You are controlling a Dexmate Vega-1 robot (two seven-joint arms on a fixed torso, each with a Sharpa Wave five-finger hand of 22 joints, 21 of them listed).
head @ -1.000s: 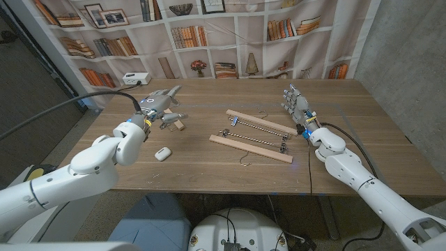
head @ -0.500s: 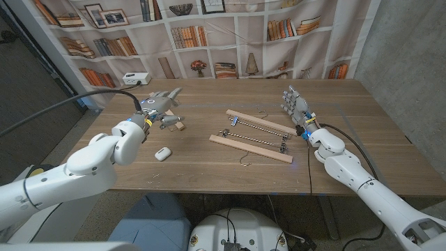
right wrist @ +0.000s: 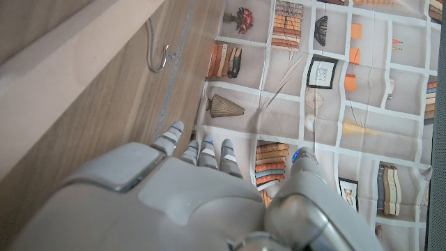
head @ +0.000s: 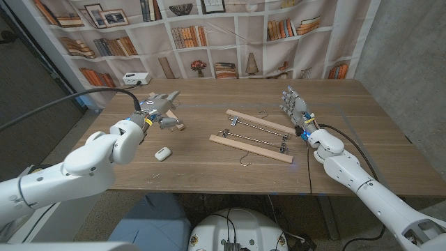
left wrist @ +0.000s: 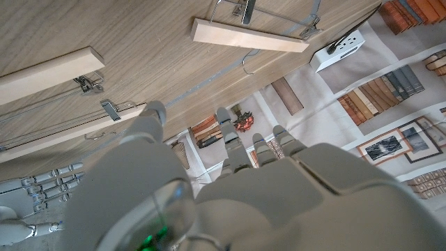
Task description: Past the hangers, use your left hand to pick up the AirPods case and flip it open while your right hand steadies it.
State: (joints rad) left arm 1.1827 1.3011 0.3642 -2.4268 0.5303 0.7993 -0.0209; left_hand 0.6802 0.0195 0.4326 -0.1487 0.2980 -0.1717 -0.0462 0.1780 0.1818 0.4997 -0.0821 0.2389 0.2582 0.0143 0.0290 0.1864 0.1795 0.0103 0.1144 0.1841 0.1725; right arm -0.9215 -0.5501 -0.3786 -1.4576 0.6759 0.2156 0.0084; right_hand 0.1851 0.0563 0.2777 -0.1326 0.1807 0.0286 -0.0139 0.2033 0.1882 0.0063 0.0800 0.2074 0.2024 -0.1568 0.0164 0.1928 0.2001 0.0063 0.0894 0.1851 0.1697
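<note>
The white AirPods case (head: 162, 153) lies shut on the wooden table (head: 362, 139), near its front edge on the left. My left hand (head: 159, 107) hovers beyond the case, fingers stretched out and apart, holding nothing; its palm (left wrist: 230, 202) shows in the left wrist view. Two wooden clip hangers (head: 254, 136) lie side by side at mid-table. My right hand (head: 295, 104) stands upright past the hangers' right end, fingers apart and empty, and its palm (right wrist: 174, 202) shows in the right wrist view.
A third wooden hanger (head: 175, 124) lies partly under my left hand, its bar (left wrist: 249, 36) plain in the left wrist view. A white power strip (head: 136, 78) sits at the table's far left corner. A printed bookshelf backdrop hangs behind the table.
My left hand has drifted slightly left and back toward me. The right hand, the case and the hangers have not moved.
</note>
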